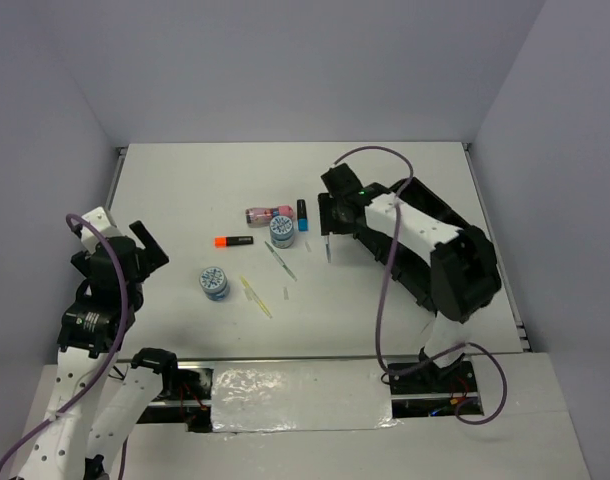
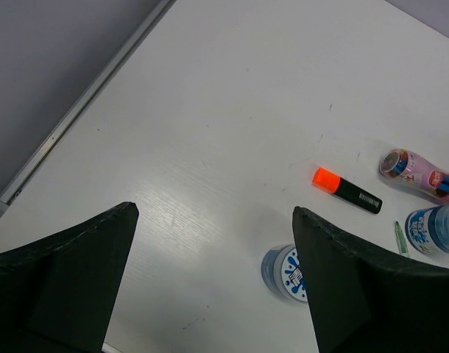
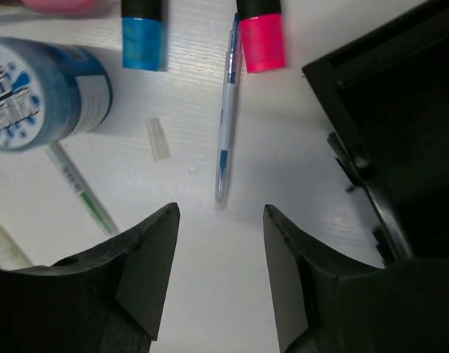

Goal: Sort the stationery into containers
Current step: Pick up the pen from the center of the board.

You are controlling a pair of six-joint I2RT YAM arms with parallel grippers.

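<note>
The stationery lies mid-table: a pink tube [image 1: 268, 214], a blue-ended marker [image 1: 302, 214], an orange-ended marker [image 1: 233, 241], two blue-white jars [image 1: 281, 230] [image 1: 214, 282] and thin pens [image 1: 280, 258]. My right gripper [image 3: 221, 209] is open and hangs low, just short of a blue pen [image 3: 226, 125]. A pink-ended marker [image 3: 260, 33] and the blue-ended marker [image 3: 142, 33] lie beyond that pen. The black organiser tray [image 3: 394, 110] sits right of that gripper, partly under the right arm [image 1: 415, 225]. My left gripper [image 2: 215, 213] is open and empty, above bare table left of one jar [image 2: 287, 272].
A yellow pen [image 1: 255, 297] lies near the front of the group. A small clear cap [image 3: 157, 138] rests by the blue pen, and a green pen [image 3: 81, 187] lies beside the other jar [image 3: 40, 92]. Walls close the table's left, back and right edges.
</note>
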